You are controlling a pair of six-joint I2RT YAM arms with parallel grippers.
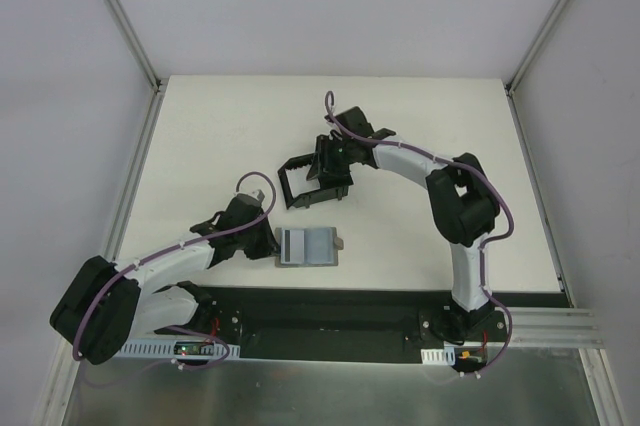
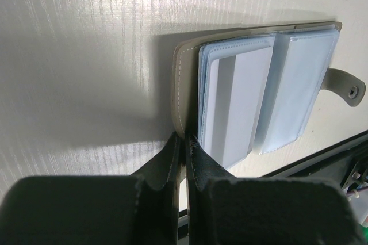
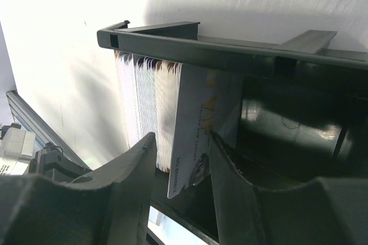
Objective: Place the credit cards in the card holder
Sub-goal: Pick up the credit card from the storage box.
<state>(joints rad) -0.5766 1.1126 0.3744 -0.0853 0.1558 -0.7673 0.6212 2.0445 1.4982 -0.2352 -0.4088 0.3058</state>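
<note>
Right gripper [image 3: 181, 141] half open, astride a card [image 3: 201, 113] standing in black box near tabletop [image 1: 450, 146] centre; left gripper [image 2: 183, 141] clamps wallet [image 2: 179, 72]. Close on card, draw it out to go into wallet.

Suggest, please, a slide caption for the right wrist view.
Right gripper straddling a card standing beside the stacked cards in the black box.

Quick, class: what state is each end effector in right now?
Left end effector: closed, pinching the edge of the grey wallet.
Right end effector: open, straddling a card in the black box.
</note>
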